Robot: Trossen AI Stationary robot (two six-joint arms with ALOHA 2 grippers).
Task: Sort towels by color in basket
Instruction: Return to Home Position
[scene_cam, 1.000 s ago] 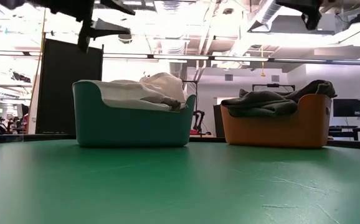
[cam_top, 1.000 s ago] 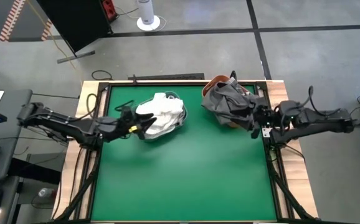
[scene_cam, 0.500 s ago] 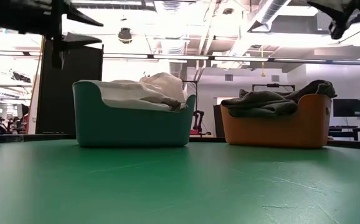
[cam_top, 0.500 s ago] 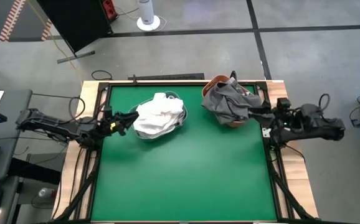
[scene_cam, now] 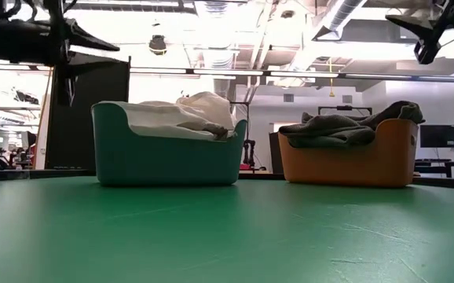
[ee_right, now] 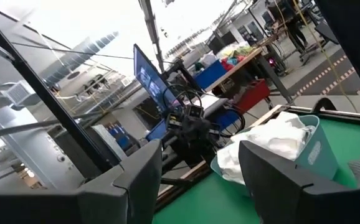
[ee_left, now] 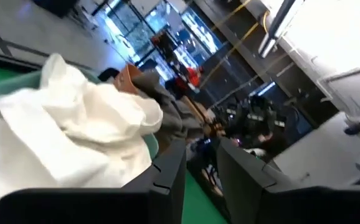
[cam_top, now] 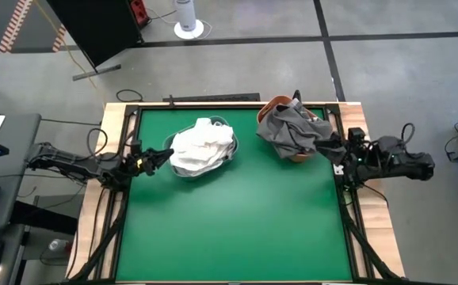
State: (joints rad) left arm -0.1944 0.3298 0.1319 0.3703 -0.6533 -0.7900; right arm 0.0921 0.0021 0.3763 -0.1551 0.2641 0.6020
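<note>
Plainly, the left end effector (cam_top: 158,157) hangs nearly closed and empty over the tabletop's (cam_top: 237,229) left edge, its fingers (ee_left: 167,177) slightly apart with nothing between them. The white towels (cam_top: 202,147) heaped in the teal bin (scene_cam: 164,161) lie just beside it, toward the right edge. The right end effector (cam_top: 338,153), spread wider and also empty, sits at the right edge just beside the grey towels (cam_top: 291,129) in the orange bin (scene_cam: 345,161). Both bins' long axes run left to right. Only the low view shows both end effectors above the bin rims, so drawing away should need no lift.
</note>
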